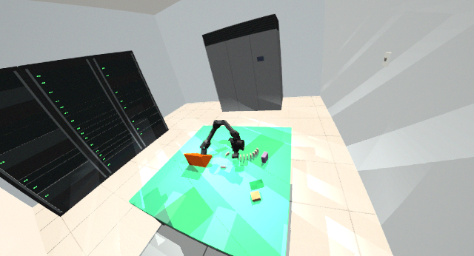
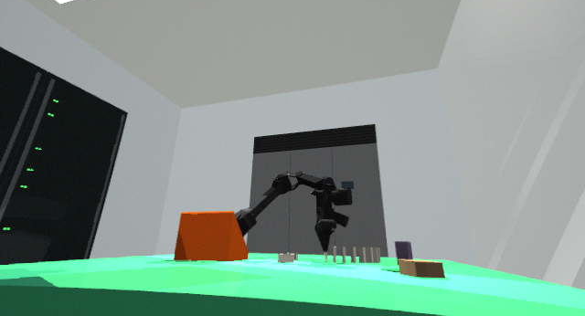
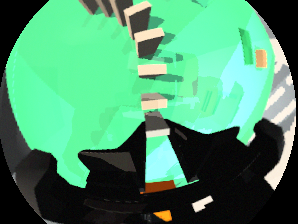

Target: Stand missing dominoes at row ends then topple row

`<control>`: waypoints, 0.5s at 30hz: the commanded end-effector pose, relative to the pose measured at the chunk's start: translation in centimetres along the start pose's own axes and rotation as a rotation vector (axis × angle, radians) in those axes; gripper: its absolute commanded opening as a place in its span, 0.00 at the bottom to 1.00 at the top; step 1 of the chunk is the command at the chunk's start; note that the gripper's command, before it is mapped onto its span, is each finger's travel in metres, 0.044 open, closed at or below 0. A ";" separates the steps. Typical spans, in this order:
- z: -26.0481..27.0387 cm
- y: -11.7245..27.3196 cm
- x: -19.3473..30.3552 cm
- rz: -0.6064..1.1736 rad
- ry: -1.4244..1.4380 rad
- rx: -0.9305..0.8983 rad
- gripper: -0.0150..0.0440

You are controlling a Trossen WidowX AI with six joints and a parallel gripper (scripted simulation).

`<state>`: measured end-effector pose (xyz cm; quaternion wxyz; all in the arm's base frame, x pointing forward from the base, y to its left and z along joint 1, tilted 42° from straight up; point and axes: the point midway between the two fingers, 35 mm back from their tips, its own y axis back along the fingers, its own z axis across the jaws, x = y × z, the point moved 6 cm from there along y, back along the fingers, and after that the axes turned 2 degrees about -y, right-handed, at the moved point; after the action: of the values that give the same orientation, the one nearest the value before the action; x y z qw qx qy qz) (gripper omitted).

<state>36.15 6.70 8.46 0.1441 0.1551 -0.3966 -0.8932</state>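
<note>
A curved row of several cream dominoes (image 1: pixel 250 156) (image 2: pixel 354 255) (image 3: pixel 152 70) stands upright on the green table. My gripper (image 1: pixel 235 157) (image 2: pixel 325 251) (image 3: pixel 154 123) points down at the row's end nearest the arm base, shut on a cream domino (image 2: pixel 325 257) (image 3: pixel 158 132). That domino is upright, in line with the row, with a gap to its neighbour. Its foot is at or just above the table; exact contact cannot be told. Two loose dominoes lie low between the row and the arm base: one loose domino (image 1: pixel 227 153) behind, another loose domino (image 1: pixel 223 166) (image 2: pixel 286 258) in front.
An orange block (image 1: pixel 198 160) (image 2: pixel 210 236) stands beside the arm base. A purple block (image 1: pixel 264 157) (image 2: pixel 403 250) stands just beyond the row's far end. A tan block (image 1: pixel 255 196) (image 2: pixel 421 268) (image 3: pixel 261 58) lies nearer the front right of the table.
</note>
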 end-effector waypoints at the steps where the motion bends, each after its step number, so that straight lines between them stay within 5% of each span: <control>1: 0.1 -0.3 0.1 0.004 -0.007 -0.006 0.44; 15: 0.1 -0.3 0.1 0.004 -0.007 -0.006 1.00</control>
<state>36.04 6.75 8.35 0.1449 0.1534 -0.3962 -0.8936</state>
